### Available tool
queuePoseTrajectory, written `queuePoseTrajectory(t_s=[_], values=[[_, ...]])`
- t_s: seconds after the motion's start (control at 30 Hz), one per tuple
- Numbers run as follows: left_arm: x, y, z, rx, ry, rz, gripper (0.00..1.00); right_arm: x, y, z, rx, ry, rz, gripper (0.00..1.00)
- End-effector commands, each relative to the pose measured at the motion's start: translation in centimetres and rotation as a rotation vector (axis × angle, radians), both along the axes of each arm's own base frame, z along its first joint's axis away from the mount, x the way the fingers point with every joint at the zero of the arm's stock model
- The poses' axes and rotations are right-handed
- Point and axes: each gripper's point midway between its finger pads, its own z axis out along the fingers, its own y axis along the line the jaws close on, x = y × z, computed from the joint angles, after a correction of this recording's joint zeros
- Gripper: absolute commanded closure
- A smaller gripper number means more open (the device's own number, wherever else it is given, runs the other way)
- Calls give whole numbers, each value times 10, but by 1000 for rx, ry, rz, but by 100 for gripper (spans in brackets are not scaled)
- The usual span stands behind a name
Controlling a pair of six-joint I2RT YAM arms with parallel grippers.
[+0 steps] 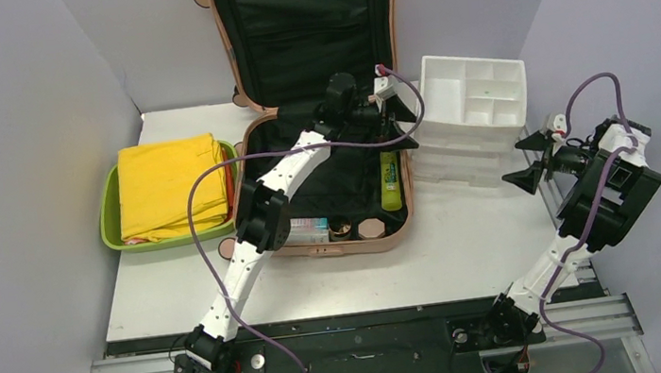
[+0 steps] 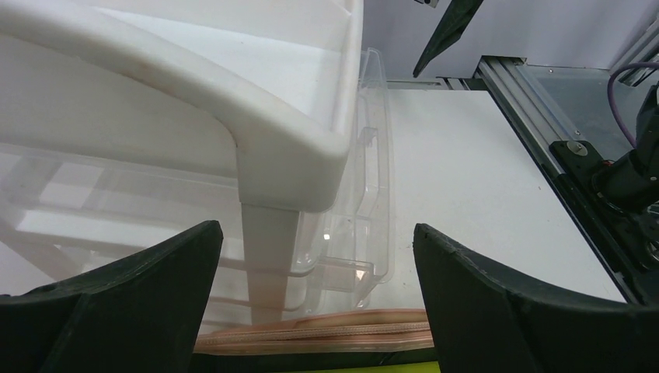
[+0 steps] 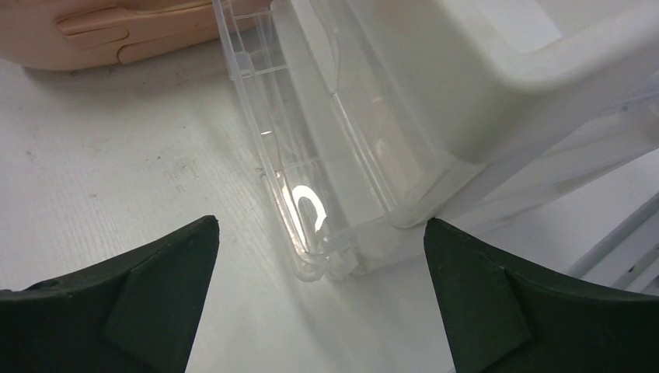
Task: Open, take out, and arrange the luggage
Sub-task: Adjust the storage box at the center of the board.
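The salmon-pink luggage (image 1: pixel 353 245) lies open at the table's middle, its black-lined lid leaning upright against the back wall. In the base lie a lime-green tube (image 1: pixel 390 179), a small box (image 1: pixel 308 230) and two round items (image 1: pixel 356 230). My left gripper (image 1: pixel 400 123) is open and empty above the base's right side, facing the white organizer; its wrist view (image 2: pixel 319 264) shows the pink rim (image 2: pixel 326 330) just below. My right gripper (image 1: pixel 528 164) is open and empty to the right of the organizer, well above the table (image 3: pixel 321 256).
A white drawer organizer (image 1: pixel 472 93) on clear drawers (image 1: pixel 453 167) stands right of the suitcase; it fills both wrist views (image 2: pixel 233 93) (image 3: pixel 505 70). A lime-green tub (image 1: pixel 111 209) holding folded yellow cloth (image 1: pixel 169 182) sits at the left. Grey walls enclose the table.
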Motion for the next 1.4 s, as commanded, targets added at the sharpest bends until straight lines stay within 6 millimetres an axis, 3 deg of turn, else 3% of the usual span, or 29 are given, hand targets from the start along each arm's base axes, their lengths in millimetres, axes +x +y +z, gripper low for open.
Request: queuePoseTrajectory(t_s=[0.0, 0.27, 0.53, 0.83, 1.2, 1.37], values=[[-11, 5, 2, 28, 24, -32, 10, 5, 6, 26, -234, -416, 111, 0], [-19, 11, -6, 83, 40, -44, 11, 1, 10, 37, -245, -440, 103, 0], [-17, 10, -1, 67, 35, -41, 11, 8, -4, 45, -251, -458, 72, 0], [-16, 8, 29, -17, 51, -53, 11, 16, -19, 44, -256, -454, 51, 0], [-29, 5, 42, -53, 103, -93, 12, 27, 7, 49, -248, -473, 128, 0], [-33, 10, 47, -45, 123, -101, 14, 20, 16, 49, -244, -472, 138, 0]])
